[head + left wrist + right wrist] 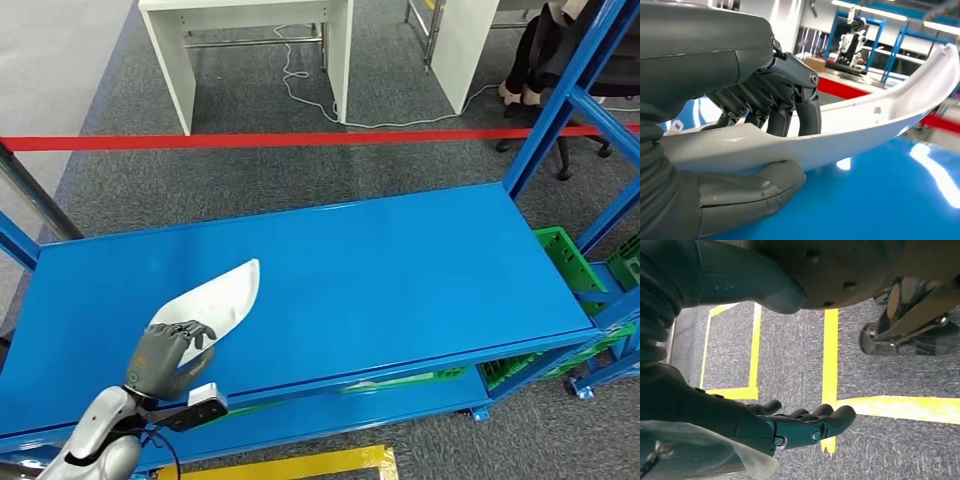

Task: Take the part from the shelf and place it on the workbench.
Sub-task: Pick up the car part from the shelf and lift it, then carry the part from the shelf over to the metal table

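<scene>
A: How was the white part [215,300] held?

B: It was gripped at its near end by the left hand [162,358], fingers over the top and thumb beneath, presumably for lifting; it lay on the blue shelf [362,270], toward its left end.

A: And the right hand [798,425]?

B: It was seen over the carpet, fingers extended, nothing held.

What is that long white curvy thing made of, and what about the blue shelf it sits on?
The white part looks like moulded plastic: smooth, with a soft sheen, a thin curved edge and a small moulded tab. The left hand grips one end. The blue shelf is probably painted metal: glossy enough to mirror the ceiling lights in the left wrist view, and flat with straight blue frame beams. Neither can be confirmed by look alone.
</scene>
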### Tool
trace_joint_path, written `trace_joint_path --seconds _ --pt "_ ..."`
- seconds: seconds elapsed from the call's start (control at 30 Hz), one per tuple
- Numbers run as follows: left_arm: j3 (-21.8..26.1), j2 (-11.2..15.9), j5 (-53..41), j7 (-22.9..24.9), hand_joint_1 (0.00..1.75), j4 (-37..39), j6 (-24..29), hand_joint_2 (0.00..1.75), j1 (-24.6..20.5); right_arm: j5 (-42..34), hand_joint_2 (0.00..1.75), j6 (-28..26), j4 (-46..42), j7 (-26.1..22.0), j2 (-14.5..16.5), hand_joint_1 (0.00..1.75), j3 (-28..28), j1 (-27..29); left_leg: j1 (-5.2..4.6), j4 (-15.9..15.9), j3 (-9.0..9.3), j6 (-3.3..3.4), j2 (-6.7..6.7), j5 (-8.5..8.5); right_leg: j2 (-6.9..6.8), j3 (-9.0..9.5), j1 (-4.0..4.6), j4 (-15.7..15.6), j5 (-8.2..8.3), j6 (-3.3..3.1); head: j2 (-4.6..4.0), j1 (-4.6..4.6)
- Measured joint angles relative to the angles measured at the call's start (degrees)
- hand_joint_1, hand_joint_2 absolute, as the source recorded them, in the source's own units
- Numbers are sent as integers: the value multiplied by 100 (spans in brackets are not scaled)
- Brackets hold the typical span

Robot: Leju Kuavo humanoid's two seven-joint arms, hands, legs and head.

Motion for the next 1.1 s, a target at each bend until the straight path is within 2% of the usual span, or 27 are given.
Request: trace_joint_path --seconds 0.03,0.07,0.1,0.13,0.17,0.2,0.23,0.33,0.37,0.43,0.5,0.53,0.57,0.6,0.67,0.7,0.73,0.83,0.9,0.93,1.0,1.03,1.07,1.1 --pt "57 -97 198 -127 175 -62 86 175 77 -4 175 -8 0 -2 0 0 -5 6 1 2 -6 0 1 0 0 -101 -5 210 -40 19 0 -1" --pt "112 -195 373 -237 175 -125 162 175 150 -9 175 -15 0 -5 0 0 -9 10 5 7 -8 -4 0 -3 -1 -105 -11 209 32 33 0 2" --pt "164 -292 535 -331 175 -192 243 175 215 -13 175 -26 0 -10 0 0 -13 12 12 18 -7 -15 -2 -11 -2 -1 -18 -23 206 43 0 1" --pt "219 -389 690 -420 175 -263 328 175 268 -16 175 -39 0 -15 0 0 -15 11 20 39 -7 -36 -5 -28 -6 177 -30 -406 421 54 0 2" --pt "280 -480 836 -503 175 -335 415 175 314 -19 175 -52 2 -19 1 0 -16 5 14 74 -17 -69 -8 -52 -8 358 -33 -795 569 59 0 5" --pt "343 -575 985 -581 175 -412 503 175 355 -21 175 -65 3 -22 1 0 -17 -1 5 115 -36 -102 -12 -75 -5 507 -36 -1092 665 42 0 3" --pt "405 -669 1118 -649 175 -487 580 175 391 -23 175 -76 5 -23 2 0 -19 -4 -7 148 -56 -132 -14 -91 -2 583 -34 -1245 686 18 0 0" --pt "538 -906 1388 -757 175 -675 693 175 473 -28 175 -99 8 -23 7 0 -21 9 -10 191 -86 -192 -15 -115 11 596 -28 -1270 665 -95 0 -15" --pt "576 -973 1477 -784 175 -733 712 175 499 -32 175 -109 8 -22 10 0 -22 11 -2 264 -112 -215 -18 -178 12 597 -33 -1273 667 -133 0 -25" --pt "666 -1123 1699 -864 175 -856 816 175 548 -40 175 -129 9 -21 19 0 -24 4 10 748 -316 -262 -24 -475 11 600 -43 -1281 673 -193 0 -46" --pt "754 -1269 1876 -936 175 -957 982 175 594 -44 175 -146 9 -16 20 0 -26 4 13 1532 -674 -286 -27 -822 11 601 -35 -1280 665 -220 0 -57" --pt "790 -1342 1956 -974 175 -1001 1069 175 620 -45 175 -156 9 -12 20 0 -28 8 13 1801 -805 -285 -27 -889 12 604 -30 -1280 662 -225 0 -58" --pt "829 -1407 2043 -1022 175 -1047 1166 175 645 -45 175 -168 9 -7 21 0 -31 10 12 1868 -849 -273 -28 -840 17 609 -25 -1279 659 -228 0 -59" --pt "869 -1474 2138 -1081 175 -1096 1278 175 663 -46 175 -183 9 -3 25 0 -36 11 10 1713 -793 -250 -29 -684 25 619 -19 -1278 658 -228 0 -60" --pt "980 -1623 2340 -1244 175 -1213 1486 175 676 -46 175 -211 10 5 43 0 -49 7 -4 969 -479 -173 -39 -247 41 641 -7 -1278 653 -220 0 -58" --pt "1044 -1703 2426 -1334 175 -1269 1548 175 677 -46 175 -225 12 9 55 0 -56 3 -17 629 -337 -138 -46 -102 47 640 4 -1274 651 -207 0 -57" --pt "1114 -1790 2508 -1430 175 -1323 1574 175 677 -46 175 -239 13 16 65 0 -62 -1 -31 399 -248 -112 -52 -33 47 626 10 -1270 656 -186 0 -58" --pt "1342 -2065 2718 -1647 175 -1454 1579 175 681 -52 175 -279 15 36 86 0 -76 -2 -39 238 -232 -73 -55 -20 37 578 8 -1280 679 -85 0 -59" --pt "1459 -2206 2786 -1694 175 -1518 1579 175 676 -62 175 -299 15 40 90 0 -90 -2 -14 178 -236 -19 -40 30 32 507 5 -1148 528 -25 0 -50" --pt "1497 -2259 2800 -1702 175 -1539 1580 175 676 -67 175 -303 15 41 90 0 -100 -3 -3 156 -246 8 -30 56 31 405 4 -913 352 -2 0 -39" --pt "1555 -2344 2816 -1710 175 -1556 1580 175 679 -72 175 -306 15 43 90 0 -118 -2 -13 156 -297 42 -16 90 30 107 3 -166 -67 36 0 -19" --pt "1582 -2374 2822 -1711 175 -1557 1580 175 682 -74 175 -307 15 44 90 0 -124 0 -18 158 -325 47 -11 108 30 -10 2 156 -194 52 0 -17" --pt "1608 -2397 2825 -1712 175 -1557 1580 175 685 -75 175 -309 15 44 90 0 -128 5 -23 160 -351 48 -7 129 29 -40 3 298 -213 61 0 -16" --pt "1628 -2415 2828 -1713 175 -1557 1580 175 686 -75 175 -309 15 45 90 0 -132 8 -25 163 -373 43 -6 149 28 46 3 211 -122 63 0 -15"
